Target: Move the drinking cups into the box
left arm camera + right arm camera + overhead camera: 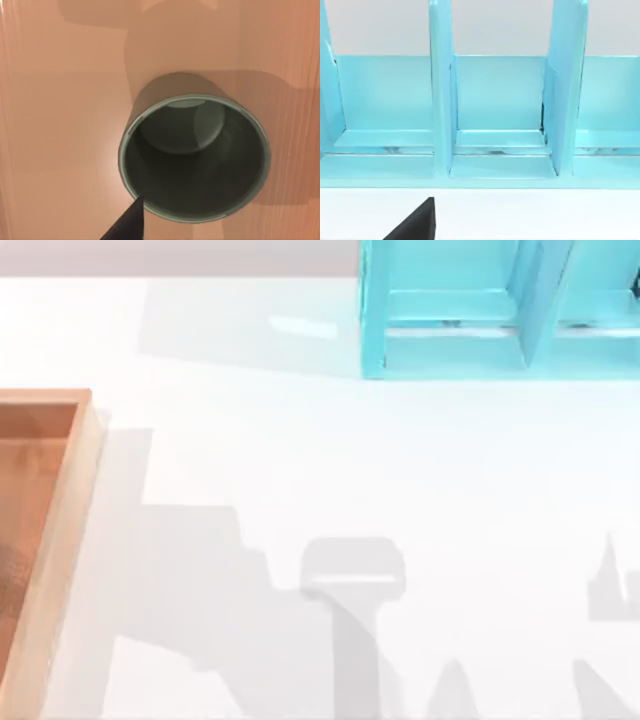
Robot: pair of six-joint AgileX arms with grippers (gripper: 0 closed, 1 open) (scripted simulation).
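A dark olive-grey drinking cup (192, 155) stands upright on the orange-brown floor of the box (60, 125), seen from straight above with its inside empty. A dark part of my left gripper (125, 225) shows just outside the cup's rim. In the top view the box (62, 540) lies at the table's left edge, cut off by the frame, its light-wood rim raised. A dark part of my right gripper (415, 222) hangs over the white table, facing the shelf unit.
A cyan shelf unit (480, 310) stands at the back right of the table, its open compartments (495, 100) facing my right wrist. Arm shadows fall across the white tabletop (350, 470) near the front.
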